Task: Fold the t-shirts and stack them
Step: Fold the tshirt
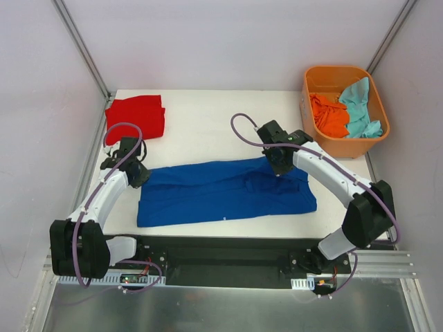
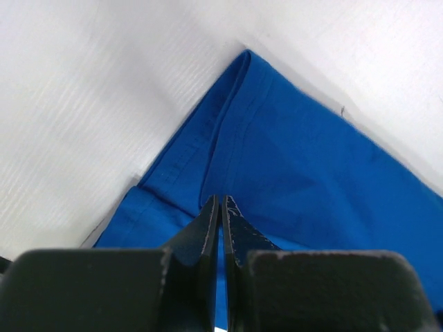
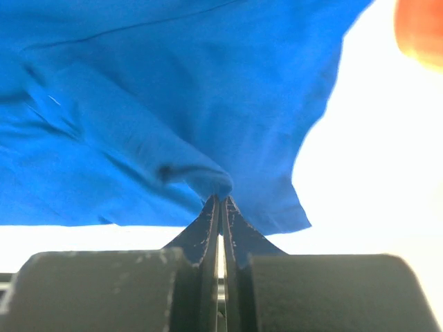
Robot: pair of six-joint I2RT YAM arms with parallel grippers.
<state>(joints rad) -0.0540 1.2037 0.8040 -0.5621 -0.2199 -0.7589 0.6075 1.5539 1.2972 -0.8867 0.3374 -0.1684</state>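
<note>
The royal-blue t-shirt (image 1: pixel 225 192) lies as a long band across the middle of the white table, no print showing. My left gripper (image 1: pixel 136 173) is at its far left corner; in the left wrist view the gripper (image 2: pixel 220 199) is shut, its tips on a crease of the blue cloth (image 2: pixel 311 159). My right gripper (image 1: pixel 279 168) is at the shirt's far right part; in the right wrist view the gripper (image 3: pixel 220 199) is shut on a raised pinch of blue cloth (image 3: pixel 173 90). The red t-shirt (image 1: pixel 136 116) lies folded at the back left.
The orange plastic tub (image 1: pixel 344 111) stands at the back right corner with the orange t-shirt (image 1: pixel 329 115) and the teal t-shirt (image 1: pixel 360 107) crumpled inside. It shows as an orange blur in the right wrist view (image 3: pixel 422 28). White walls enclose the table (image 1: pixel 208 124).
</note>
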